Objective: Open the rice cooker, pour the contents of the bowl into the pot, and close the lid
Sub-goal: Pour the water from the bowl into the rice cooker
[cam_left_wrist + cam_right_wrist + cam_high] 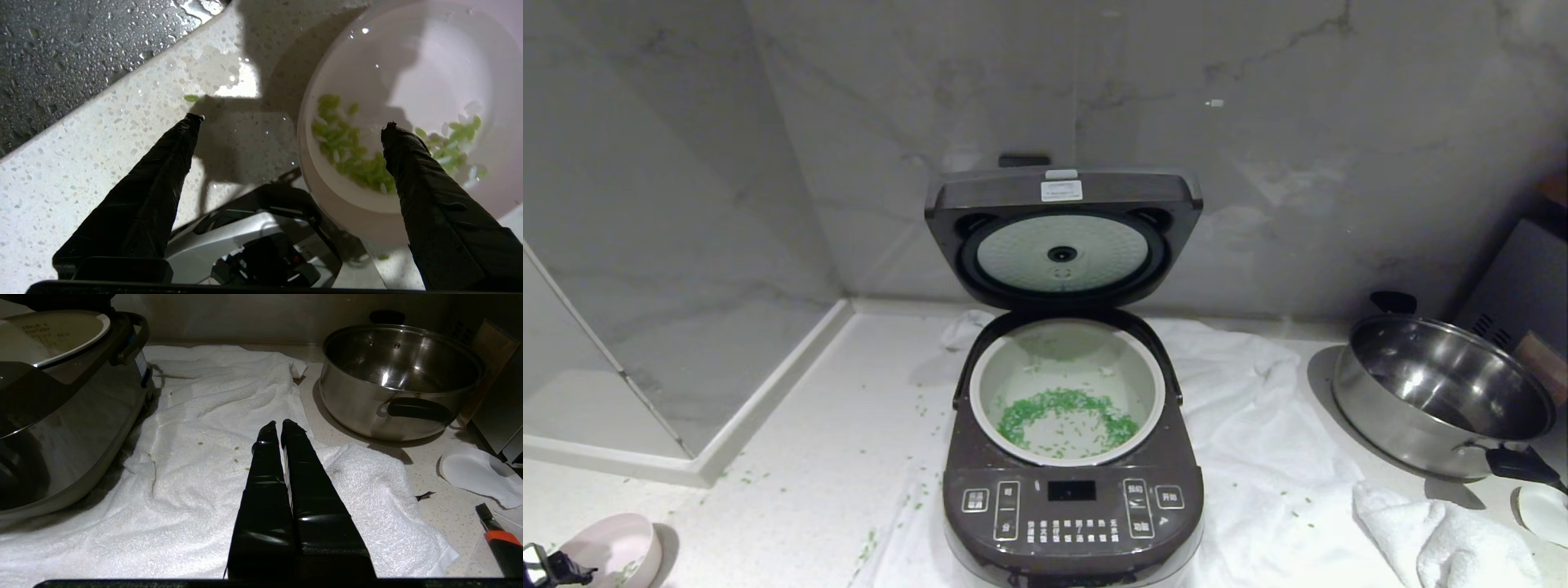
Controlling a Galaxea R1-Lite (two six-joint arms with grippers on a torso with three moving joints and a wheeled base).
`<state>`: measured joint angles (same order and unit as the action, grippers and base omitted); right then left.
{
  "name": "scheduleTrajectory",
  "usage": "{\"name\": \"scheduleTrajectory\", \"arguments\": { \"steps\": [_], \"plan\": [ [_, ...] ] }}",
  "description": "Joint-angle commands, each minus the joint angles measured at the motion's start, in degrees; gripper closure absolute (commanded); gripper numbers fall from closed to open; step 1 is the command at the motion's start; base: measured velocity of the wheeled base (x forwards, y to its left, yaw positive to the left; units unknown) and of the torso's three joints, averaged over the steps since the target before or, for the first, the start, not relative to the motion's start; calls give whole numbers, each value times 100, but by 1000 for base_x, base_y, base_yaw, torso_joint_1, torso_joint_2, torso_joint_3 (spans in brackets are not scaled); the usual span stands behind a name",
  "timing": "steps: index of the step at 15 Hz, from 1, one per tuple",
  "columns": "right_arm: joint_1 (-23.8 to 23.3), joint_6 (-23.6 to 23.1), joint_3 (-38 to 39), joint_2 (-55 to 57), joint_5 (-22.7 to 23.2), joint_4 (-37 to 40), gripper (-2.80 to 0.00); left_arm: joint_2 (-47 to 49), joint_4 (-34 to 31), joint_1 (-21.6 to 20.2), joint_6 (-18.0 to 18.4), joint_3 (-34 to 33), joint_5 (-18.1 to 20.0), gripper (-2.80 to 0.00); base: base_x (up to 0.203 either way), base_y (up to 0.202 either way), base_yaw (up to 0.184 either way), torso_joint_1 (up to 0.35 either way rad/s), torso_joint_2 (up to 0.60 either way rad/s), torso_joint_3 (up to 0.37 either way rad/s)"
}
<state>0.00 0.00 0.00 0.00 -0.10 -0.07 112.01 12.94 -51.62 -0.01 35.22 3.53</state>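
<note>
We see the pot (1065, 390) open from above; the raised lid (1063, 237) blocks behind, the steel pan (1441, 396) crowds right.

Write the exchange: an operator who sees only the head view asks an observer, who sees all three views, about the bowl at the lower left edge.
Operator: Is the bowl empty?
Observer: No. Green bits lie inside the bowl.
Operator: Does the left gripper hold it?
Observer: No. The left gripper is open, with one finger above the bowl's inside and the other above the counter.
</note>
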Motion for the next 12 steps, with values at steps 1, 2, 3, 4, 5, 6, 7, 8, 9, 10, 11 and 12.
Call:
{"name": "scheduleTrajectory", "arguments": {
  "steps": [1,2,3,4,5,6,7,8,9,10,11,12],
  "plan": [
    [0,0,0,0,1,-1,0,249,94,3,-25,11,-2,-280,0,0,0,0,0,0],
    [0,0,0,0,1,-1,0,278,95,12,-25,11,-2,-280,0,0,0,0,0,0],
    [0,0,0,0,1,-1,0,339,105,14,-25,16,6,-280,0,0,0,0,0,0],
    [0,0,0,0,1,-1,0,420,141,20,-28,51,7,-280,0,0,0,0,0,0],
    [0,0,0,0,1,-1,0,488,155,20,-34,81,7,-280,0,0,0,0,0,0],
    [0,0,0,0,1,-1,0,524,156,21,-34,97,7,-280,0,0,0,0,0,0],
    [0,0,0,0,1,-1,0,572,164,21,-34,111,7,-280,0,0,0,0,0,0],
    [0,0,0,0,1,-1,0,644,188,14,-34,116,7,-229,0,0,0,0,0,0],
    [0,0,0,0,1,-1,0,714,265,12,-34,106,7,0,0,0,0,0,0,0],
    [0,0,0,0,1,-1,0,790,417,12,-34,67,-1,0,0,0,0,0,0,0],
    [0,0,0,0,1,-1,0,829,579,12,-63,20,-16,0,0,0,0,0,0,0],
    [0,0,0,0,1,-1,0,831,677,20,-111,-16,-28,0,0,0,0,0,0,0]
  ]
}}
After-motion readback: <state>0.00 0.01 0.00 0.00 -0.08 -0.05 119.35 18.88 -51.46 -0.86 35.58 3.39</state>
